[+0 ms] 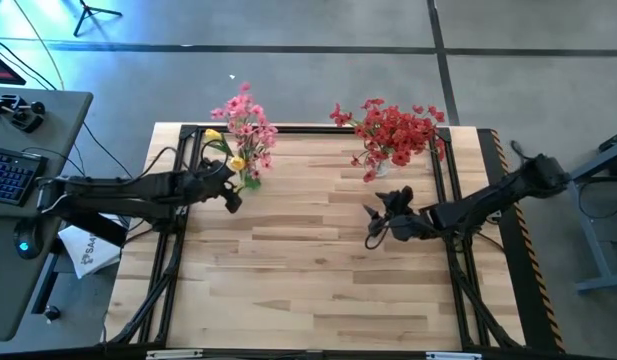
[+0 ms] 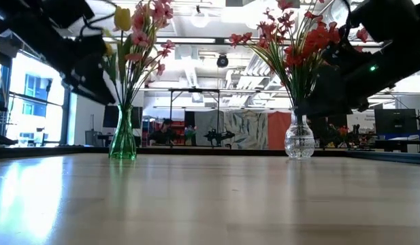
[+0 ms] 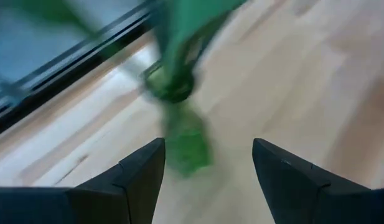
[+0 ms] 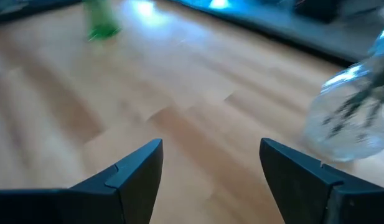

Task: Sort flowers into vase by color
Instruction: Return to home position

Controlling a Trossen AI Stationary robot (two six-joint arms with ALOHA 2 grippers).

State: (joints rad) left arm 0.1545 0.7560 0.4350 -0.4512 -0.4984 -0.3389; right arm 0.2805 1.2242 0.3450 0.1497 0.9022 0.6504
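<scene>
A green glass vase (image 2: 122,141) stands on the table's far left and holds pink blooms and two yellow ones (image 1: 243,128). A clear glass vase (image 2: 299,139) stands at the far right, filled with red flowers (image 1: 396,130). My left gripper (image 1: 231,190) hovers open just on the near side of the green vase (image 3: 179,106), touching nothing. My right gripper (image 1: 380,222) is open above the table, near the clear vase (image 4: 350,121), and also empty.
A black frame rail (image 1: 288,129) runs along the table's far edge behind both vases. Bare wooden tabletop (image 1: 308,290) stretches across the middle and near side. A desk with a keyboard (image 1: 8,170) stands off the table's left side.
</scene>
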